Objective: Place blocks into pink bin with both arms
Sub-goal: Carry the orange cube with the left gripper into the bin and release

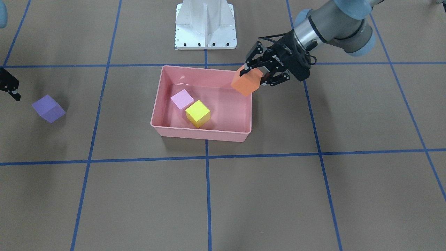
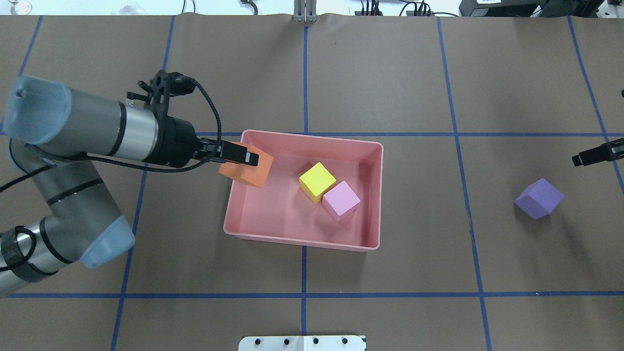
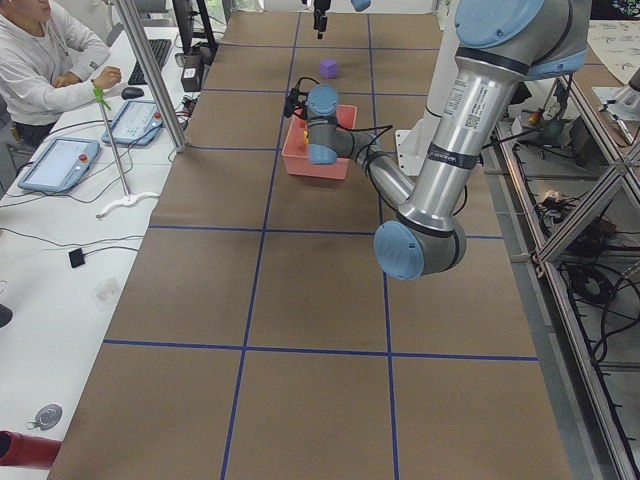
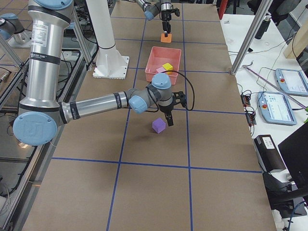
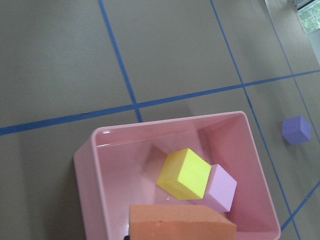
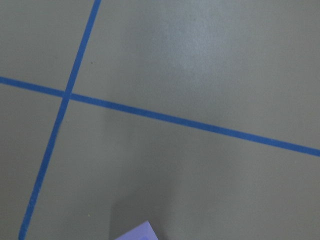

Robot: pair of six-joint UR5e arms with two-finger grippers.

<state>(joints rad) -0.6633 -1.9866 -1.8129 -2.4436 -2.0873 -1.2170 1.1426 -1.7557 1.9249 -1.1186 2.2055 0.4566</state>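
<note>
My left gripper [image 1: 254, 77] is opening around the orange block [image 1: 245, 83], which is tilted above the rim of the pink bin [image 1: 202, 134], at the bin's end nearest the left arm [image 2: 87, 126]. The yellow block [image 1: 197, 113] and the light pink block [image 1: 182, 99] lie touching inside the bin. The purple block [image 2: 538, 198] sits on the table well to the bin's right. My right gripper [image 2: 580, 158] hovers just beyond it, cut off by the frame edge; I cannot tell how its jaws stand. A corner of the purple block [image 6: 137, 232] shows in the right wrist view.
The white base column [image 1: 205, 24] stands behind the bin on the robot's side. Blue tape lines [image 2: 305, 73] grid the brown table. An operator [image 3: 40, 50] sits at a side desk with tablets [image 3: 60, 160].
</note>
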